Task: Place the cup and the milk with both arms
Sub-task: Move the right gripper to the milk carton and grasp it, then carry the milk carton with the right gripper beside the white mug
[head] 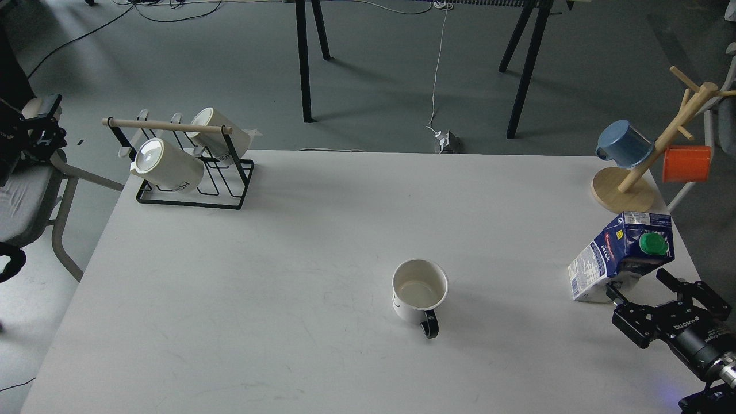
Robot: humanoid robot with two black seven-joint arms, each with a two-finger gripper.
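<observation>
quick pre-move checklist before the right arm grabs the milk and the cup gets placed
1. Milk carton upright, green cap on: ok.
2. Right end effector open beside the carton's base: ok.
3. Fingers around the carton or only near it: cannot tell.
4. Cup upright on the table, handle toward the robot: ok.
5. Left end effector in view for the cup: not ok, only partly visible.
6. Carton apart from the wooden mug tree: ok.
</observation>
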